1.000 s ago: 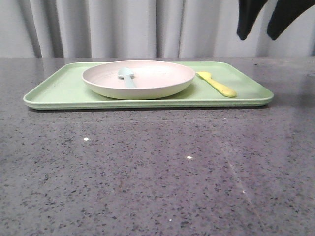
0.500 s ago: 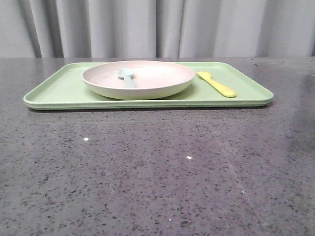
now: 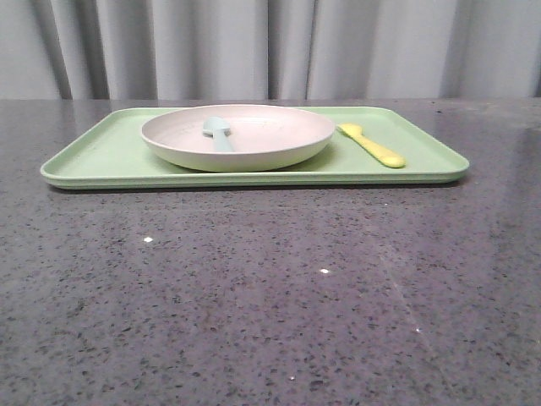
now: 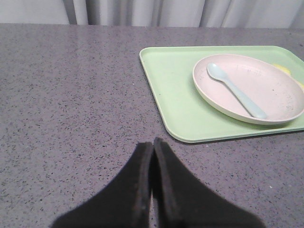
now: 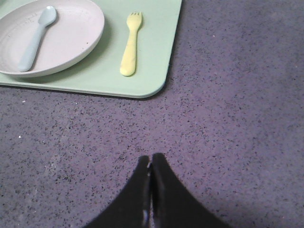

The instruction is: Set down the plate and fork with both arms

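I count one tray, one plate, one spoon and one fork, plus my own two claws. My left claw (image 4: 153, 147), black and wedge-shaped, hangs over bare table with its two fingers pressed together and nothing between them, well apart from the tray's left end.

The light green rectangular tray (image 3: 93, 152) lies flat with its long side toward me. On it, somewhat left of centre, sits the wide shallow round plate (image 3: 238, 136), pale pinkish-white and matte inside, cream outside, with a raised rim and a few tiny dark specks on its inner face. A light blue spoon-like utensil (image 3: 217, 131) lies inside the plate, bowl pointing away from me.

Just beside the plate on its right, apart from it and flat on the tray floor, lies the small yellow plastic fork (image 3: 371, 145); its tines point away from me and its flat, rounded handle comes toward the tray's near right corner.

My right claw (image 5: 151, 164) hovers over the table near that rounded corner of the tray, off the tray itself, its fingers likewise closed against each other and empty.

The table (image 3: 270, 296) is dark grey speckled stone, faintly glossy, with a few bright flecks. Behind it hangs a pale grey curtain (image 3: 270, 46) in vertical folds.
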Motion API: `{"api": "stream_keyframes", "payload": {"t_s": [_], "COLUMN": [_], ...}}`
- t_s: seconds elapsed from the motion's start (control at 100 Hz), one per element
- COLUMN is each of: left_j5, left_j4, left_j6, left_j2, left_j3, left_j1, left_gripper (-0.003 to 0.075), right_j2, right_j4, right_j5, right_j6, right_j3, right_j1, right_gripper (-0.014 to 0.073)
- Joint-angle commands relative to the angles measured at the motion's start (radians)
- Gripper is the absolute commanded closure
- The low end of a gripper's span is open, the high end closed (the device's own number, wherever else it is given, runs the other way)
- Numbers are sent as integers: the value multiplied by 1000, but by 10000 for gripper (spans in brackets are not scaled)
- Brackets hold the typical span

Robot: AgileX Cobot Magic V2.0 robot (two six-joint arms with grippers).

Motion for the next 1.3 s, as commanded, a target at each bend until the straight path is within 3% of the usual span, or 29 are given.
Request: {"api": "stream_keyframes", "payload": {"t_s": [0.0, 1.09, 1.29], "left_j5": [-80, -78, -101], "left_j4": [0, -5, -9], "left_j6": [-11, -11, -11], "left_j2": [-28, -79, -113], "left_j3": [-9, 27, 50], "left_j1": [-6, -5, 59], "left_gripper": [741, 741, 741], "right_j2": [-34, -83, -83], "right_j4": [-22, -22, -22], "right_j5": [-103, -107, -107], "right_j6": [-1, -1, -1], "right_j3": [5, 34, 34], "right_j1": [-1, -1, -1], "right_gripper": [661, 661, 661]}}
